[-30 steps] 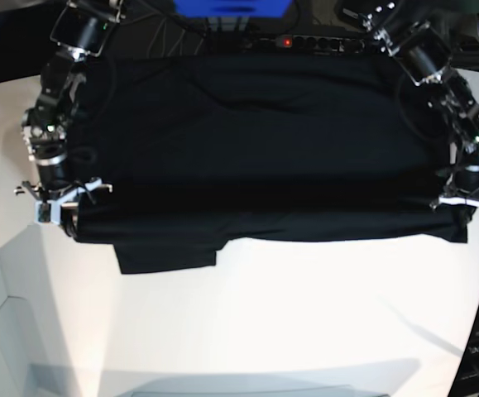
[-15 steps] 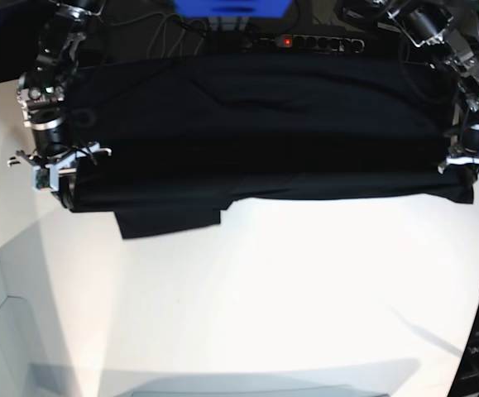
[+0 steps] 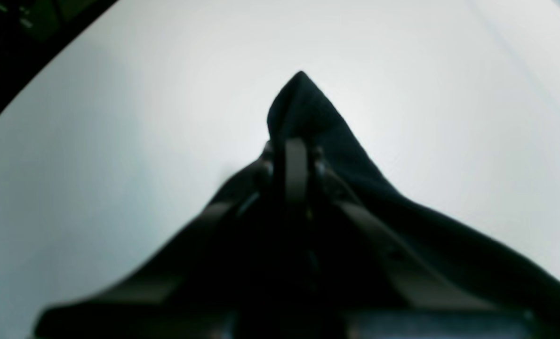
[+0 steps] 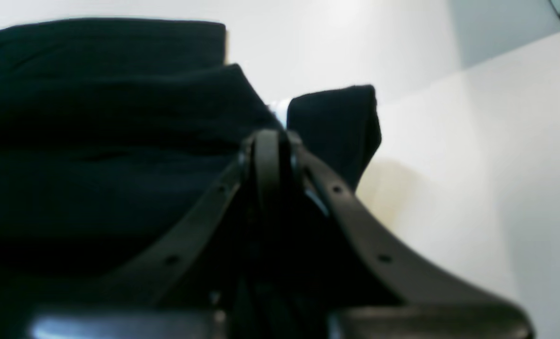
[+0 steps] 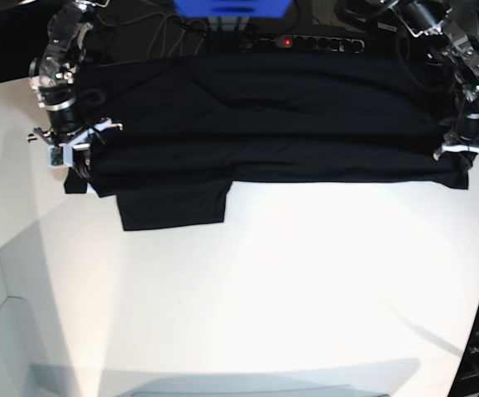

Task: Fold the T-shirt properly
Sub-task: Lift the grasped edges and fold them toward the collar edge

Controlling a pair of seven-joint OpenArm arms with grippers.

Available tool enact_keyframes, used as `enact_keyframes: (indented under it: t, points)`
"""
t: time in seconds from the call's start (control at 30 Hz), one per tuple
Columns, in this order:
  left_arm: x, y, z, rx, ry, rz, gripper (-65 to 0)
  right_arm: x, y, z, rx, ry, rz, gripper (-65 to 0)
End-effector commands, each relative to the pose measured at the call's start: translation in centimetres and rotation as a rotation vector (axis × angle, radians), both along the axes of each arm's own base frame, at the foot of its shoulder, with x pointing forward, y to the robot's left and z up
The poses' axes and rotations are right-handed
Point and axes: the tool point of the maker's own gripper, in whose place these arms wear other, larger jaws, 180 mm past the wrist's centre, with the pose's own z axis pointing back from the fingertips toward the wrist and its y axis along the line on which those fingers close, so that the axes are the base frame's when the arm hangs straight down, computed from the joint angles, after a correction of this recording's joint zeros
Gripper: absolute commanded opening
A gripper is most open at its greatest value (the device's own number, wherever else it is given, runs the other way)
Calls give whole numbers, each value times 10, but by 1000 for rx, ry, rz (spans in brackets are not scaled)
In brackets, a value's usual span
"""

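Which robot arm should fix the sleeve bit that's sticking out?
Probably the right arm. Its right gripper holds the T-shirt just beside the sleeve that sticks out; the left gripper grips the far corner.

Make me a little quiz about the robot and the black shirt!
1. True or false: both grippers are pinching the T-shirt.
2. What color is the table? A) white B) green C) red
3. Fill in: a sleeve sticks out from the front edge nearer the ____ gripper.

Key:
1. True. The left gripper and the right gripper are each shut on cloth at a corner.
2. A.
3. Right; that sleeve hangs down from the shirt.
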Motion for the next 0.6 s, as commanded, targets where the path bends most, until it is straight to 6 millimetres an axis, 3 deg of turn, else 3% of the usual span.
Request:
enact_keyframes:
  t: [0.0,0.2,0.5,0.57]
  points:
    - [3,4,12,25,-41,4,-649,3,0,7,10,-43,6,-650]
    - [-3,0,5,14,-25,6,-649,-1,-2,-6,27,-18,1,-650]
    - [-11,1,-16,-33,12,27,-649,1,-8,-4,8,-17,9,-650]
    - [-11,1,-16,-33,12,27,-649,0,-8,-5,6,-14,10,-596]
